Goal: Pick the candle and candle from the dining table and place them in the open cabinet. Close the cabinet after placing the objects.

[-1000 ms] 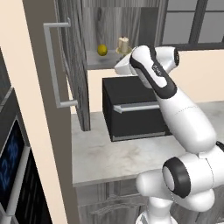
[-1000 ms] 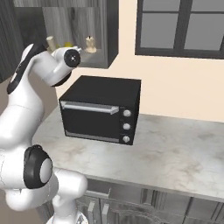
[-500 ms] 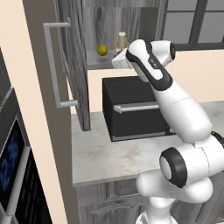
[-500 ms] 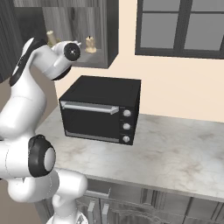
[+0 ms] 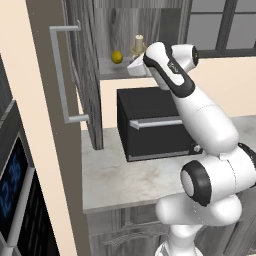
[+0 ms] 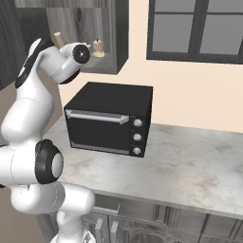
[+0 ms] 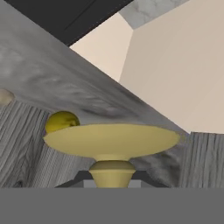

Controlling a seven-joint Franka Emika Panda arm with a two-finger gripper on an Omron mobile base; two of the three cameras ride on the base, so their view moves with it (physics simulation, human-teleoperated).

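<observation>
My gripper [image 7: 111,180] is shut on the thin cream candle [image 5: 138,43] with the slim gold holder [image 7: 111,140], held at the front of the open cabinet's shelf [image 5: 112,70]. In the right base view that candle [image 6: 59,39] leans beside my hand. The squat candle [image 6: 98,47] on its tan base stands on the shelf inside the cabinet [image 6: 116,42]. The dark grey cabinet door [image 5: 82,75] hangs open to the left, its silver bar handle [image 5: 60,75] facing out. The dining table is out of view.
A small yellow ball [image 5: 116,57] lies on the shelf left of the held candle, also close by in the hand view [image 7: 61,121]. A black boxy oven [image 5: 155,125] sits on the marble counter [image 5: 115,180] right under the cabinet. A dark window [image 6: 199,28] is to the right.
My hand has risen a little and moved in toward the cabinet shelf, carrying the thin candle with it. The squat candle and the ball have stayed put.
</observation>
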